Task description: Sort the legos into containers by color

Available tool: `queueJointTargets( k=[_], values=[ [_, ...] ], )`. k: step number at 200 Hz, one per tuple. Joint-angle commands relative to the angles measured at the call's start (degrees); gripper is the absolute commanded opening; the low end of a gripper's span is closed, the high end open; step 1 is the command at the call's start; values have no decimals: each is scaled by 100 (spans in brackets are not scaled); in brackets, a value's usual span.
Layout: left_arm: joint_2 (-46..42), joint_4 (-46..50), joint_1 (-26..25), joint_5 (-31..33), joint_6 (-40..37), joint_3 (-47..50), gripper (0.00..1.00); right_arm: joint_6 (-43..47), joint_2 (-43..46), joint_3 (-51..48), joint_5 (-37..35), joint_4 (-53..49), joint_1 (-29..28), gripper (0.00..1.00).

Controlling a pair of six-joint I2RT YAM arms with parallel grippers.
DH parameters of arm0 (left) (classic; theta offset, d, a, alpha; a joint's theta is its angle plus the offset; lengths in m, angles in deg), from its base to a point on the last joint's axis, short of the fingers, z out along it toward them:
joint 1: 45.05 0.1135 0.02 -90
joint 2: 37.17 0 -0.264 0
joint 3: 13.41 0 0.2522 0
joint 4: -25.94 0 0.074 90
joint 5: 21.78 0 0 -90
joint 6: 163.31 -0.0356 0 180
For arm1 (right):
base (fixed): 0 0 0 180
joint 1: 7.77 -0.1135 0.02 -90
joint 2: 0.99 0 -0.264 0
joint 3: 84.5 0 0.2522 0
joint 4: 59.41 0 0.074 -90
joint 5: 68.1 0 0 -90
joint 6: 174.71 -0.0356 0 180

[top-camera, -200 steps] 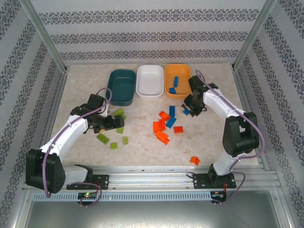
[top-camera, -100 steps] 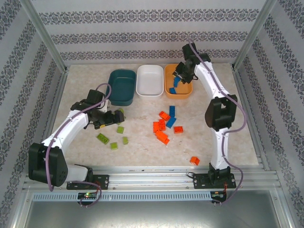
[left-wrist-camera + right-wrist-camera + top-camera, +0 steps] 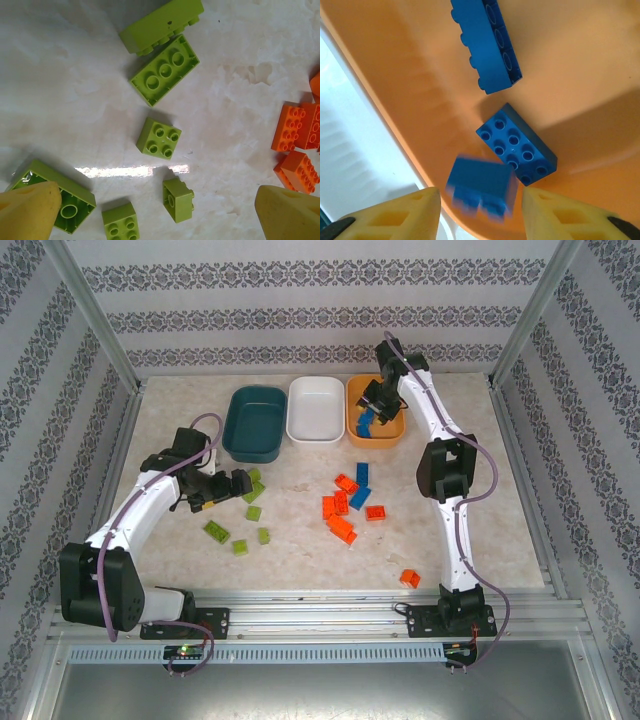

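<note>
My right gripper [image 3: 480,207] hangs over the orange bin [image 3: 395,75], open. A blurred blue brick [image 3: 481,192] is loose between its fingers with a gap on each side. Two more blue bricks [image 3: 515,150] lie in that bin. From above, the right gripper [image 3: 372,405] is over the orange bin [image 3: 375,441]. My left gripper [image 3: 157,200] is wide open above several lime green legos [image 3: 159,138] on the table, gripping nothing. Orange-red legos [image 3: 340,510] and two blue ones [image 3: 361,485] lie mid-table. The teal bin [image 3: 240,405] and white bin [image 3: 315,410] hold nothing I can see.
The three bins stand in a row at the back. One orange-red brick [image 3: 410,578] lies alone near the front right. Orange-red bricks [image 3: 295,127] sit just right of the left gripper's span. Patterned walls enclose the table.
The right arm swung from the table's blue bricks up to the orange bin and its jaws spread, freeing the blue brick. The left arm shifted slightly left and stayed open.
</note>
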Motion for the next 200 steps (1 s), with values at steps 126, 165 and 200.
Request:
queueJointTargets(
  k=[126, 165, 200],
  values=[
    [-88, -46, 51, -457, 83, 181, 100, 1253, 2539, -2369, -772, -335, -321, 58],
    [-82, -192, -12, -572, 103, 176, 100, 1373, 3986, -4625, -977, -663, -405, 64],
    [98, -381, -112, -731, 145, 176, 100, 602, 5359, -6790, -686, -490, -647, 69]
  ],
)
